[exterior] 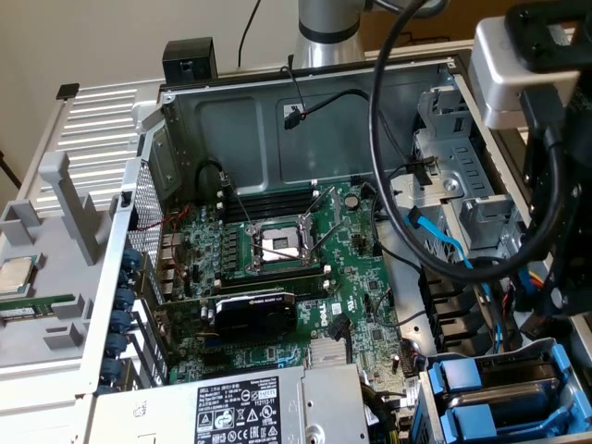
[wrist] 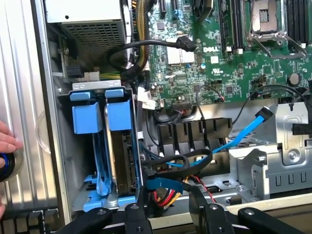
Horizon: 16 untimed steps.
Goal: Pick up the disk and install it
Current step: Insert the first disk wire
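Two bright blue carrier fronts [wrist: 119,114] stand side by side in the drive cage [wrist: 78,87] beside the motherboard. The metal edge of the disk [wrist: 123,161] shows behind the carrier nearer the board. In the exterior view the same blue carriers [exterior: 467,388] sit at the case's lower right corner. My gripper [wrist: 168,195] hovers open over the cable bundle next to the cage, apart from the carriers. Between its black fingers [wrist: 141,197] lie a blue connector and coloured wires, which the fingers do not grip. The arm's wrist [exterior: 541,111] hangs over the exterior view's right side of the case.
The green motherboard [exterior: 305,268] with an open CPU socket [exterior: 277,242] fills the case floor. A grey power supply [exterior: 231,407] lies beside the cage. Blue SATA cables [wrist: 243,134] and black cables cross by the metal bays [wrist: 273,165]. A person's hand [wrist: 7,144] holds a round dark object over the ribbed metal panel.
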{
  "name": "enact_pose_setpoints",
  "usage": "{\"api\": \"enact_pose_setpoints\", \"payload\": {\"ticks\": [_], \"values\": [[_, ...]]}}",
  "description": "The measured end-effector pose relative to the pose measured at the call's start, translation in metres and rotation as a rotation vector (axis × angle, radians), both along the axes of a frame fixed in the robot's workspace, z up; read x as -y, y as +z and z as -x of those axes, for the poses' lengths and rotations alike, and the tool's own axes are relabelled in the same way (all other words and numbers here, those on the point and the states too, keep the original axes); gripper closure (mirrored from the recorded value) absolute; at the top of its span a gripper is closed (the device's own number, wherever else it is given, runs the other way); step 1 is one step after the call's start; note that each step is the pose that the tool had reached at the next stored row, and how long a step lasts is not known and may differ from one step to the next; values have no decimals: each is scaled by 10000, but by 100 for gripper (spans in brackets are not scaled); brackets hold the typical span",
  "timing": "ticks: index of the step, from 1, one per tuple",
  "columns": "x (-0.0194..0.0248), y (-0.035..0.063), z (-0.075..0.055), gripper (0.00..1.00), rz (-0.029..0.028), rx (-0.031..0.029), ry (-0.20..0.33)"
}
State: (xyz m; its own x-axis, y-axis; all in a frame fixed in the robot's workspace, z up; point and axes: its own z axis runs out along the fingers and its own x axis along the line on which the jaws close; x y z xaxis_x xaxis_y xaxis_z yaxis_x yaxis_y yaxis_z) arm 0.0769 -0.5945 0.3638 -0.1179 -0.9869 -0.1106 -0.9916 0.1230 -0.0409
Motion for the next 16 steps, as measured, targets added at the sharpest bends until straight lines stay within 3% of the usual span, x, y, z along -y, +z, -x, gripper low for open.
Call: {"api": "enact_pose_setpoints", "payload": {"ticks": [3, 9, 12, 16], "values": [[0, -12, 3, 55, -155, -7, -217], [0, -11, 12, 55, -252, -212, -621], [0, -11, 19, 55, -327, -317, -798], [-1, -12, 24, 55, -373, -467, -1076]]}}
